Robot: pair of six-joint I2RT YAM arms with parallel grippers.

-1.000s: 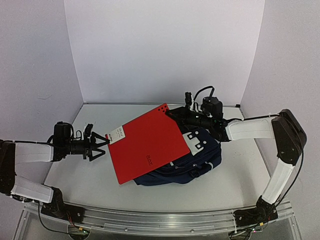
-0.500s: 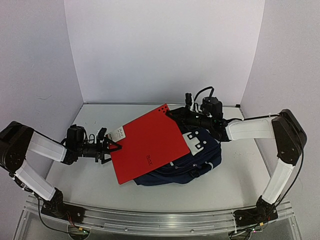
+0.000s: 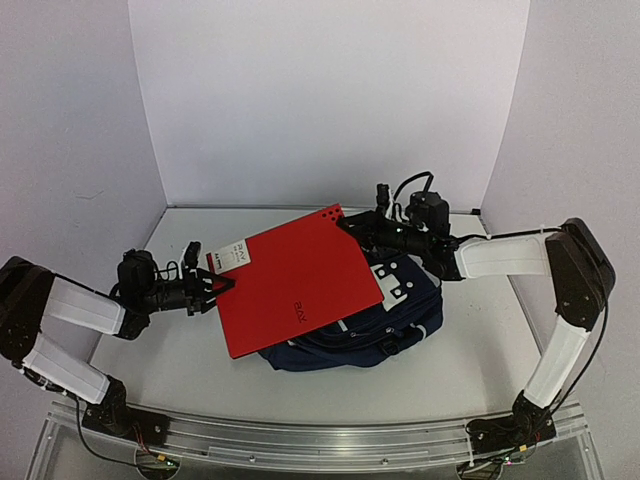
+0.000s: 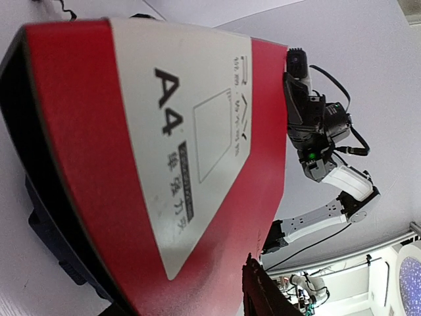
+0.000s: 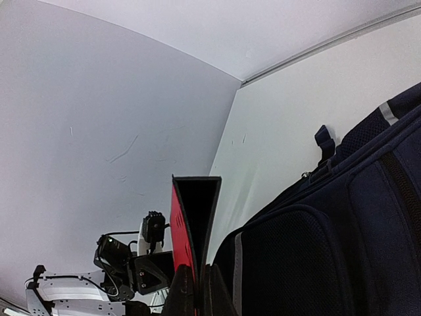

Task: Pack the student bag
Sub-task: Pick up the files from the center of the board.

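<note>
**Bridging the bag: a red folder held at both ends**

A red A4 folder point(image 3: 300, 290) is held tilted over the student bag point(image 3: 410, 312), which is laid right of centre on the white table point(image 3: 170, 355), enclosed by plain pale walls point(image 3: 330, 100). The folder's far corner is pinched by the clenched right gripper point(image 3: 348, 222). Its labelled left edge is met by the left gripper point(image 3: 210, 288); whether those jaws are clamped cannot be told.

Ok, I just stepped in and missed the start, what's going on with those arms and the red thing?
The right end effector is shut on the far corner of a red A4 folder, holding it tilted over the navy backpack. The left end effector sits at the folder's labelled corner; whether it grips yet is unclear. The folder isn't inside the backpack.
</note>
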